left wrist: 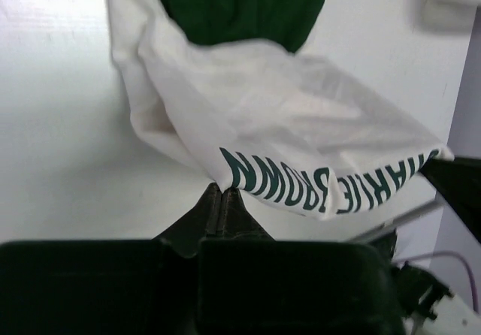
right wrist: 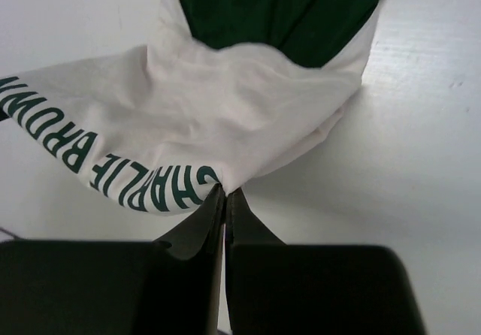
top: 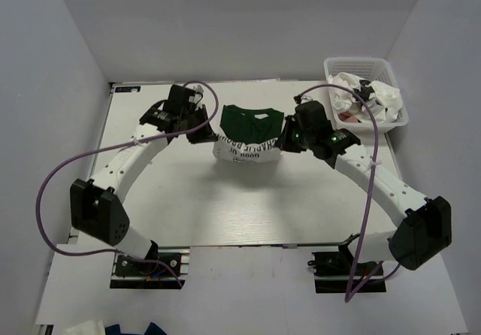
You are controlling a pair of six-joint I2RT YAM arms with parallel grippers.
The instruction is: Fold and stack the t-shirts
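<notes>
The white t-shirt (top: pixel 244 153) with dark green lettering hangs between the two grippers over the middle of the table (top: pixel 248 215), closer to the far edge than the near one. The left gripper (top: pixel 212 134) is closed tight on the printed hem at the shirt's left corner; in the left wrist view its fingers (left wrist: pixel 218 203) meet with cloth pinched between them. The right gripper (top: pixel 283 141) is likewise clamped on the hem at the right corner, and the right wrist view shows its fingers (right wrist: pixel 214 207) pressed together on the fabric. The lettered hem stretches between the two grips, sagging a little in the middle.

The dark green t-shirt (top: pixel 252 119) lies flat on the table just beyond, its near edge covered by the white shirt's draped body.

More white t-shirts (top: pixel 383 95) are heaped in the lattice basket (top: pixel 331 68) at the far right corner, close to the right gripper.

Bare tabletop runs from the hanging hem to the near edge, and to the left edge beyond the left arm. The strip between the green shirt and the far edge is narrow.
</notes>
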